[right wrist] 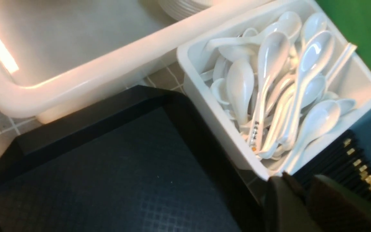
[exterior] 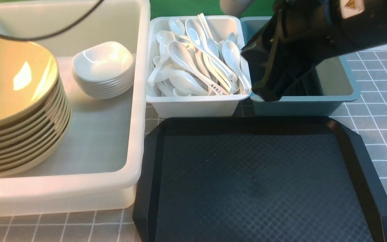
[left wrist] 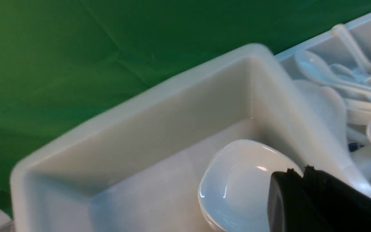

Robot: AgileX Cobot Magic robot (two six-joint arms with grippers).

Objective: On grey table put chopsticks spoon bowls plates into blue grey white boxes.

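My right gripper hangs low over the blue box, where black chopsticks lie. In the right wrist view its fingertips stand a little apart above the gold-tipped chopsticks; the dark gap hides whether anything is held. White spoons fill the small white box. My left gripper is shut and empty above the stack of white bowls. It is out of the front view. The bowls and a stack of yellow plates sit in the large white box.
A black tray with nothing on it lies in front of the two small boxes, on the grey checked table. A green backdrop rises behind the boxes. A black cable crosses above the plates.
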